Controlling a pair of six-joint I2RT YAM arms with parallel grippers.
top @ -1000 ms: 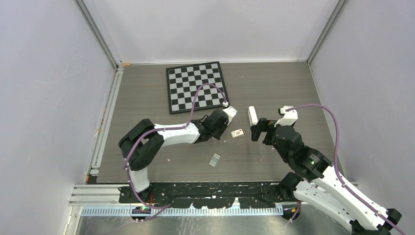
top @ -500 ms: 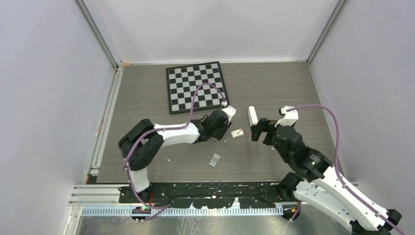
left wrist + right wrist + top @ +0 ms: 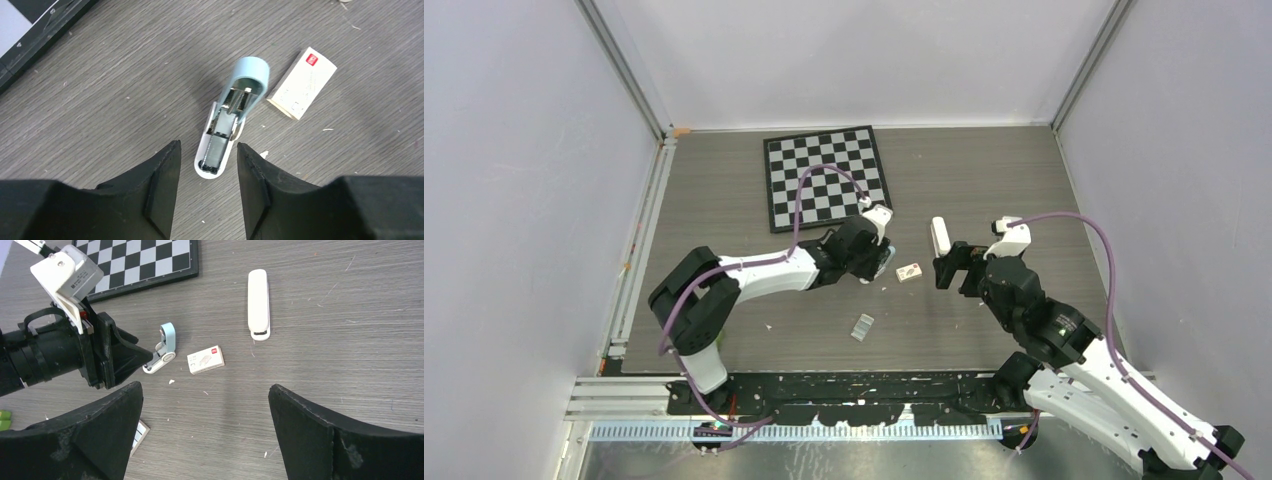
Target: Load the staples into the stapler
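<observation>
Jaws, left gripper (image 3: 209, 150): apart, gripping nothing. The black fingers (image 3: 162, 187) stand on either side of the white end of a small blue-and-white stapler (image 3: 231, 112), with a gap showing on both sides. The tool lies on the table (image 3: 984, 170) with its metal inside showing and its blue end pointing away from the gripper.

Jaws, right gripper (image 3: 205, 390): spread wide and empty, over bare tabletop.

Small box (image 3: 302, 82): white card with a red mark, flat on the table just beside the blue end of the tool, between the two grippers.

Other object: white, slim, lying flat beyond the right gripper and to the right of the small box; neither gripper touches it.

Staples (image 3: 862, 327): small grey block, flat on the table nearer the arm bases, apart from both grippers and well apart from the stapler.

Chessboard (image 3: 826, 178): black and white, flat at the far side of the table behind the left gripper.
</observation>
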